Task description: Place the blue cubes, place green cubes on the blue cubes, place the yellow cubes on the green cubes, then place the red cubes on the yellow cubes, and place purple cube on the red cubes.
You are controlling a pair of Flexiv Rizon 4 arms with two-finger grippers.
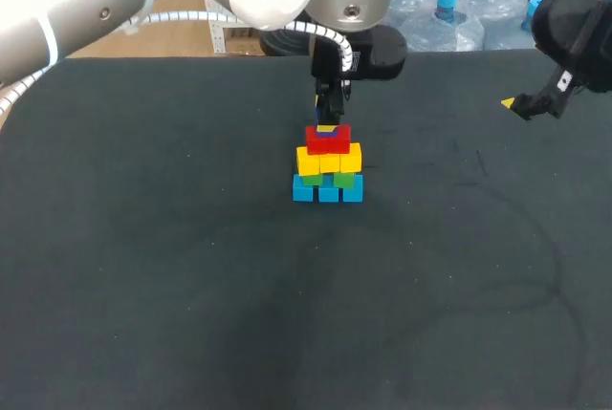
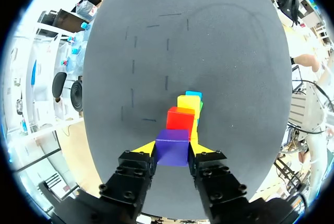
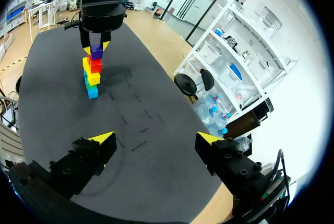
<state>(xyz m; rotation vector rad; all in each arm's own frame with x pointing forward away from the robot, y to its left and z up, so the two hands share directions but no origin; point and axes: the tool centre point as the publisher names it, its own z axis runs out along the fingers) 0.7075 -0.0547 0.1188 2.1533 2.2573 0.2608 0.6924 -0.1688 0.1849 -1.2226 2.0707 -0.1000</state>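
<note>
The left end effector [image 2: 174,149] pinches the purple cube [image 2: 172,151] between its two yellow fingertips [image 2: 145,149], one pressed against each side face. It holds the cube right at the top of the stack, over the red cubes [image 2: 180,118]. I cannot tell whether the purple cube already rests on them or sits just above them.

The right end effector [image 3: 156,139] is spread wide with nothing between its fingers. It hangs over bare desk [image 3: 156,109], well apart from the stack.

The head view shows the whole tower near the middle of the desk [image 1: 143,267]. The blue cubes [image 1: 328,191] form a row at the bottom, with the green cubes [image 1: 339,179] on them. The yellow cubes [image 1: 330,159] sit above the green, and the red cubes [image 1: 327,140] above the yellow. Only a sliver of the purple cube [image 1: 327,129] shows under the left end effector [image 1: 330,116].

The left wrist view looks down the stack, so the lower layers are mostly hidden behind the purple and red.

The right wrist view shows the tower from the side. There the purple cube [image 3: 97,52] is level on top, between the left arm's fingers.
</note>
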